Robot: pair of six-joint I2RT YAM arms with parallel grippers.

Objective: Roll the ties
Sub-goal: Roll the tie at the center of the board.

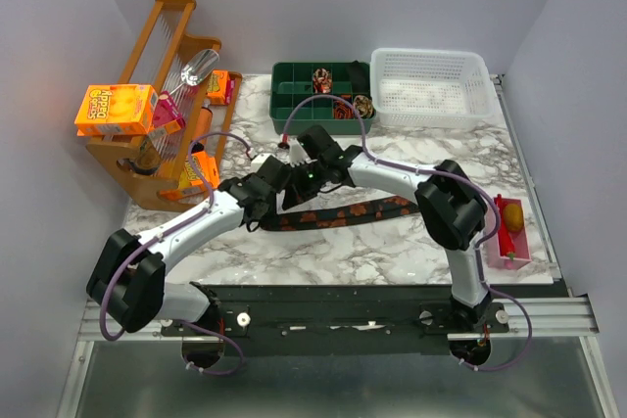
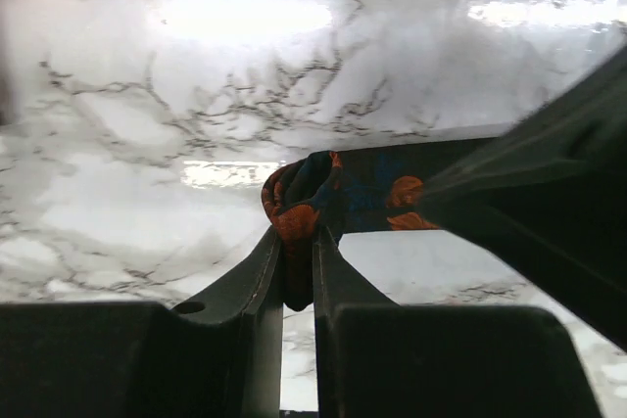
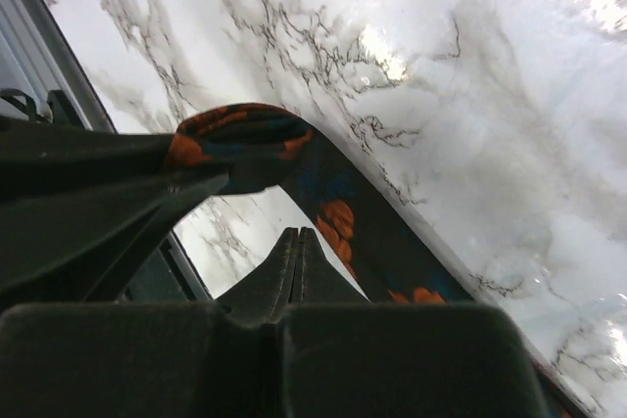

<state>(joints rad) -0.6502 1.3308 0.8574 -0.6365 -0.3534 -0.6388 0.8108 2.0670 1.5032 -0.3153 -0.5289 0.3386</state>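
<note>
My left gripper (image 2: pixel 299 239) pinches end of tie (image 2: pixel 364 188). Small first curl there. My right gripper (image 3: pixel 297 239) pressed together, nothing in it that I see. Rest of tie lies flat, long, on table (image 1: pixel 392 254). Rolled ties (image 1: pixel 362 105) sit in green tray (image 1: pixel 290 95). I think most rolling of this one not yet done.

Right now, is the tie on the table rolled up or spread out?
Mostly spread: the tie curls only at the left hand; the rest lies flat.
</note>
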